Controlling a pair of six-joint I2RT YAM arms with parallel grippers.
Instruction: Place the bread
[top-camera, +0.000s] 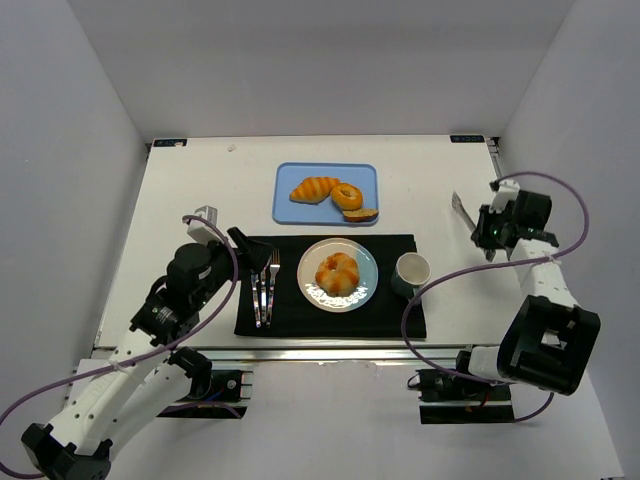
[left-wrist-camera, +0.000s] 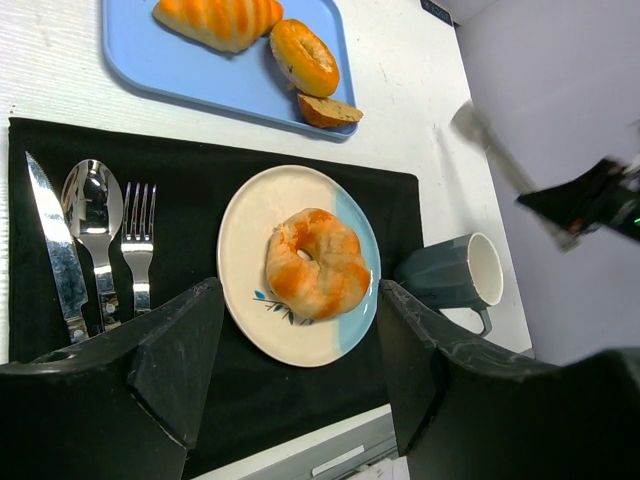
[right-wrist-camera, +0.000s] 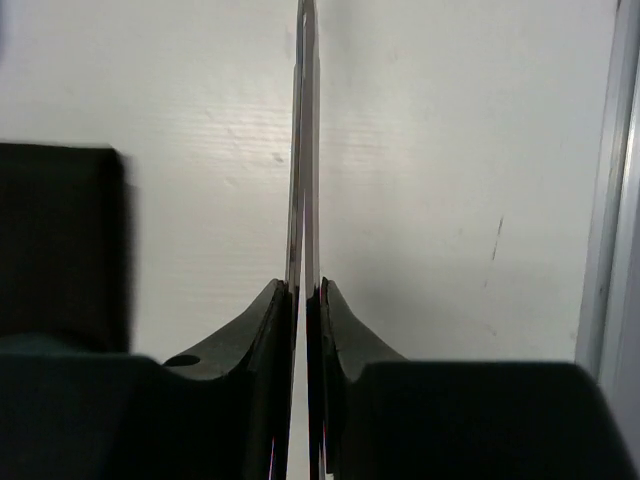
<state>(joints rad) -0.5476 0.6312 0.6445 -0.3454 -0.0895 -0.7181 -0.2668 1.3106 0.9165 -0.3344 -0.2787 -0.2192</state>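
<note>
Bread (left-wrist-camera: 315, 262) rests centred on the plate (left-wrist-camera: 245, 230), apparently placed. Left pincer (left-wrist-camera: 300, 330) gapes empty. Right pincer (right-wrist-camera: 305, 290), well right of the plate, clamps a metal tool (right-wrist-camera: 308, 100).

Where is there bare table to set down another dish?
Bare white table lies left of the blue tray, and right of it up to the metal tongs in the right gripper. Crowded: the black placemat with cutlery, round plate bearing the bread, and grey mug.
</note>
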